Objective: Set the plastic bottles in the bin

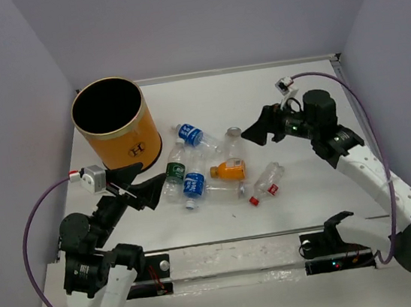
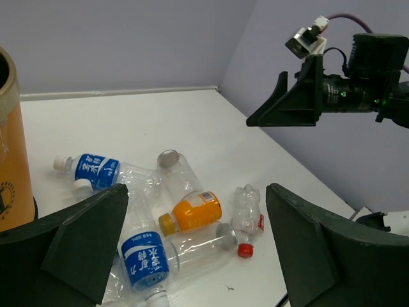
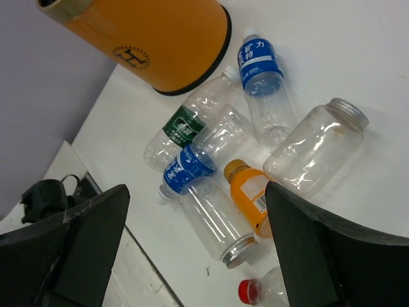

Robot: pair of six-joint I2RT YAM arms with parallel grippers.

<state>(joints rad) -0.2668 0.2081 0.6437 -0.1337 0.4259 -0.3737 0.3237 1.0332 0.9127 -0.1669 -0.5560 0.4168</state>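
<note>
Left gripper [image 1: 144,189] is hanging wide open, holding nothing, just left of the bottle pile. Right gripper [image 1: 259,127] is also sitting fully spread and empty, hovering at the pile's far-right side. Bin [image 1: 115,131] is standing upright at the far-left of the table [image 1: 311,208]. Plastic bottles [image 1: 215,167] are lying on their sides just right of the bin: green-label bottle [image 1: 175,169] nearest it, two blue-label ones [image 1: 194,184], orange bottle [image 1: 230,170], clear jar [image 1: 231,142], red-cap bottle [image 1: 267,181] at the right edge of the pile.
</note>
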